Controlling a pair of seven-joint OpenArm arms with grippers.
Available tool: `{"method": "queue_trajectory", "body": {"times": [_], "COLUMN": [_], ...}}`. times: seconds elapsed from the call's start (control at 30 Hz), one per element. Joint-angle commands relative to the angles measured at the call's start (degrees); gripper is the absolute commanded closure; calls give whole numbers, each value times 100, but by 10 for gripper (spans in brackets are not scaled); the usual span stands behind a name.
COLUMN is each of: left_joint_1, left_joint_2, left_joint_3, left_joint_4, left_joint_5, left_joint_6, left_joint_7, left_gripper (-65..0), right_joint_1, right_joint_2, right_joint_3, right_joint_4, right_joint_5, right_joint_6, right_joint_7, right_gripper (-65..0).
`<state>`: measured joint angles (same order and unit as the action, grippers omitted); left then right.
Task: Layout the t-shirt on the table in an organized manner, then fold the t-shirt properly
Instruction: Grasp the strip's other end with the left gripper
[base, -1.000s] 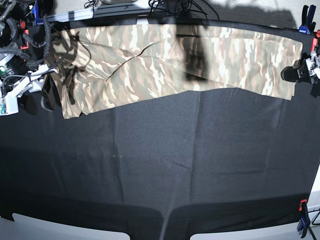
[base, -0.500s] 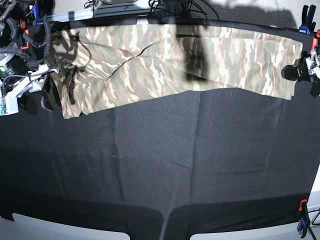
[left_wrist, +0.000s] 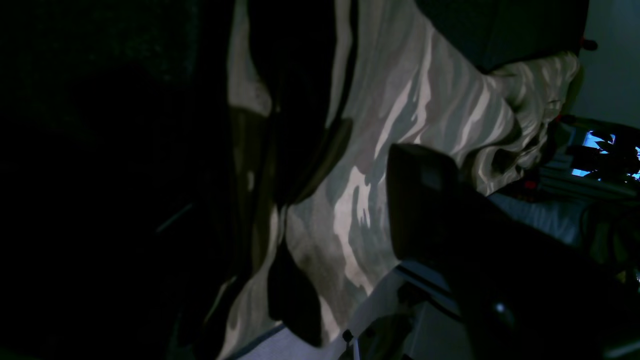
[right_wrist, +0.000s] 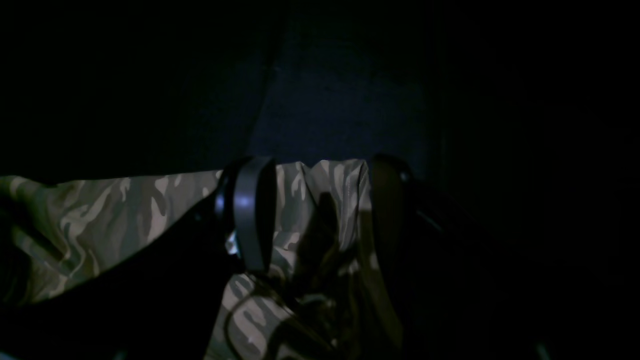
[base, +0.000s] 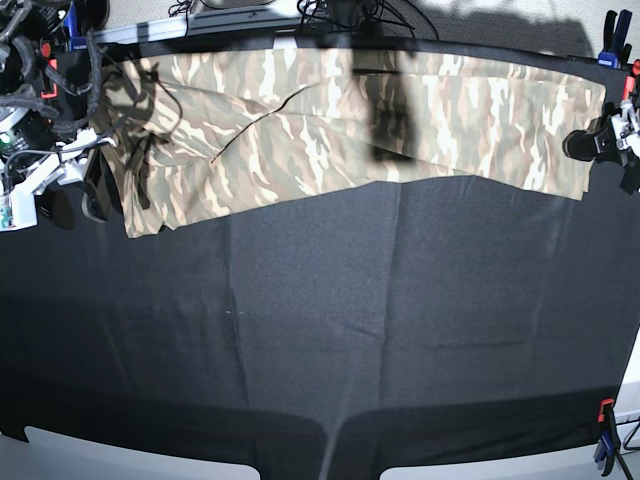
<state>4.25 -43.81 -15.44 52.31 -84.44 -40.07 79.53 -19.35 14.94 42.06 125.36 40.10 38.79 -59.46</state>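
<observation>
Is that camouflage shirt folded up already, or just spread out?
Partly folded: the tan and brown camouflage fabric t-shirt lies as a long band along the far edge of the black cloth-covered table, with a layer's edge crossing it diagonally.

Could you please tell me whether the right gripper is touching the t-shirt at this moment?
Not touching. In the right wrist view the right gripper hovers above the t-shirt, with nothing between its fingers.

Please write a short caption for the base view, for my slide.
Camouflage t-shirt stretched in a long band along the far edge of the black-covered table, with one arm at each end.
</observation>
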Motion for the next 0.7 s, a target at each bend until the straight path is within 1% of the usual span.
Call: {"method": "queue_trajectory", "body": {"times": [0.0, 0.23, 0.33, 0.43, 0.67], "left_joint_1": [-44, -61, -61, -61, -44], "left_joint_2": [-146, -149, -146, -149, -144], "left_joint_3": [-26, -26, -26, -26, -26], "left_joint_4": [35, 79, 254, 503, 796], "left_joint_5": [-56, -56, 643, 977, 1005], "left_joint_6": [7, 7, 7, 7, 7], "left_joint_7": [47, 47, 47, 47, 47], "left_gripper": [-379, -379, -379, -379, -379], "right_joint_1": [31, 31, 31, 31, 31], "right_joint_2": [81, 81, 81, 81, 81], "right_joint_3": [31, 31, 31, 31, 31], "right_joint_4": [83, 85, 83, 85, 83], "right_joint_5": [61, 61, 61, 61, 61], "right_joint_6": [24, 24, 24, 24, 24], "right_joint_7": [155, 157, 157, 160, 155], "right_gripper": [-299, -299, -299, -299, -299]}}
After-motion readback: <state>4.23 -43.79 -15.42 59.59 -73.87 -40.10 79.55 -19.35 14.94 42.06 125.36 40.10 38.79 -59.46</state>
